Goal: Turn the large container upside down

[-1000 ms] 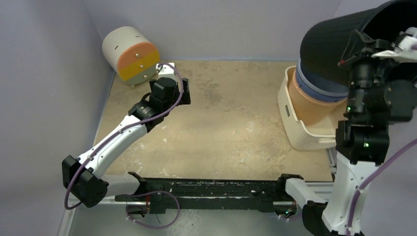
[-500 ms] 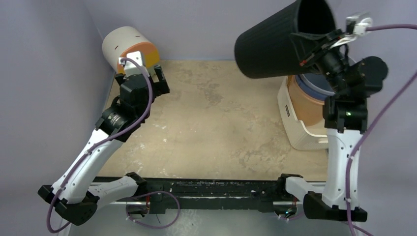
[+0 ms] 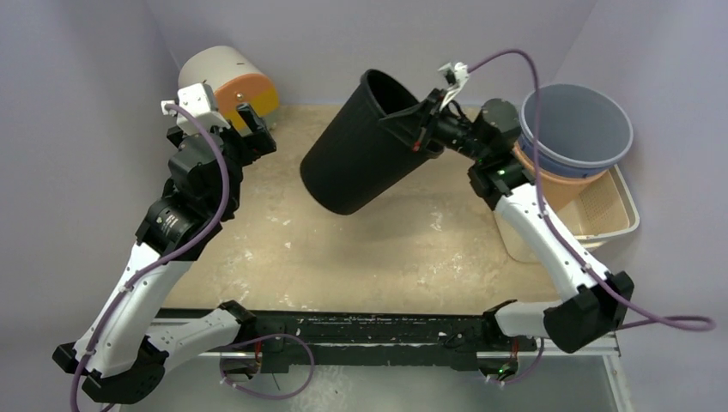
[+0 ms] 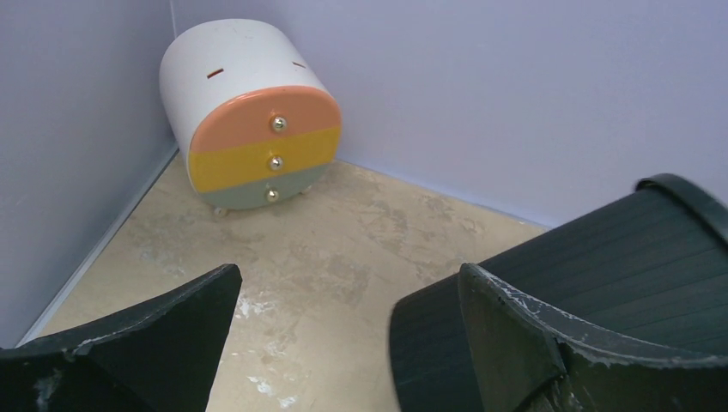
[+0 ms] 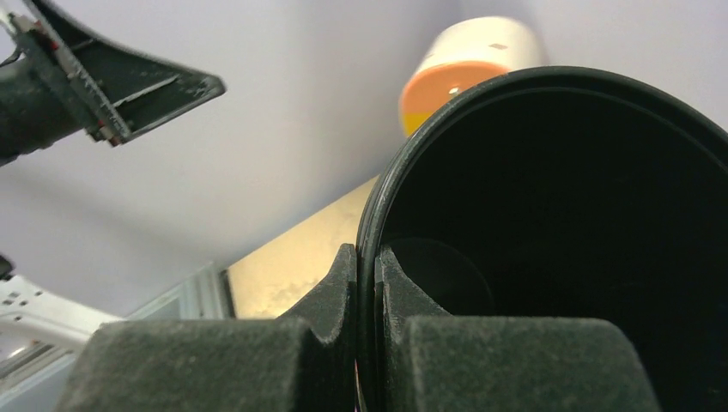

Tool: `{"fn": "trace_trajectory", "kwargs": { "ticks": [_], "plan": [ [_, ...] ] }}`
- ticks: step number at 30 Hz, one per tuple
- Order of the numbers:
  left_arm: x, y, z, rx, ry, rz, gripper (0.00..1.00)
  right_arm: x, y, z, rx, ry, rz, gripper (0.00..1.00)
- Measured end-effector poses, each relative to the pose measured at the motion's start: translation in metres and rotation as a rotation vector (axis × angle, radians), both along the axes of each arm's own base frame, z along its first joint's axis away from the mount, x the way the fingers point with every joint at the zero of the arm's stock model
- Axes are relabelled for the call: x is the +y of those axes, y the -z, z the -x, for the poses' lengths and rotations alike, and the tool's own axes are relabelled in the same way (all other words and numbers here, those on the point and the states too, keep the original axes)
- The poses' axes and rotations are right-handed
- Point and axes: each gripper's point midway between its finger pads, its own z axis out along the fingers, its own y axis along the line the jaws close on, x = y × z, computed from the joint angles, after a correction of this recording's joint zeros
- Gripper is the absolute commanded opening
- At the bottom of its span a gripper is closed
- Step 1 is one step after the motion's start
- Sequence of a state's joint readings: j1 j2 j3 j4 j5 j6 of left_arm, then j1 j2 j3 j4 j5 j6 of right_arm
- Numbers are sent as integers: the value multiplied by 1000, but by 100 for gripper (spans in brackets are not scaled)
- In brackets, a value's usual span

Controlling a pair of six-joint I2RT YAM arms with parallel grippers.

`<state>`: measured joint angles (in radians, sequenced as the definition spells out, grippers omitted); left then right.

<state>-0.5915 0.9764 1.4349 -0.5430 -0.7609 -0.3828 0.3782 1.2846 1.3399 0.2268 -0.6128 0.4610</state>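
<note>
**Black bin held tilted by its rim in the upper middle of the overhead view**

The black ribbed bin [image 3: 365, 142] hangs at a slant in the upper middle of the overhead frame. Its open mouth faces the upper right and its closed base points to the lower left, over the tabletop [image 3: 386, 249]. Whether the base touches the surface cannot be told from here. The bin is not upside down.

The right tool [image 3: 410, 120] is clamped on the bin's rim. In the right wrist view one finger lies inside the mouth and the other outside, with the thin rim pressed between the two pads.

The left tool [image 3: 255, 129] stands at the upper left of the overhead frame with its fingers wide apart, holding nothing. In its own wrist view the bin's ribbed wall fills the lower right, just beyond one finger.

Behind the left tool, in the far left corner, sits a small rounded drawer unit [image 3: 225, 86], white with peach, yellow and pale green drawer fronts.

At the right edge a grey-blue tub [image 3: 575, 129] is nested in a peach tub [image 3: 549, 184], and both rest in a cream tray [image 3: 614, 215].
</note>
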Motion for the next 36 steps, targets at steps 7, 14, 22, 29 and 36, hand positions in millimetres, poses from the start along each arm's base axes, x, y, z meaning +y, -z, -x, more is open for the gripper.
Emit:
{"fn": "trace_trajectory", "kwargs": {
  "ticks": [7,14,22,29,36],
  "plan": [
    [-3,-2,-3,12,7,-8,94,71,52,-14,86,-108,-105,0],
    [0,-39,4,-59,19,35,94,145,108,-35,192,-170,-219,0],
    [1,-43,6,-66,25,25,94,188,109,-24,256,-267,-459,0],
    [1,-43,6,-65,25,18,94,197,107,-25,394,-338,-691,0],
    [-1,-39,3,-54,25,11,94,221,194,-49,681,-294,-743,0]
  ]
}}
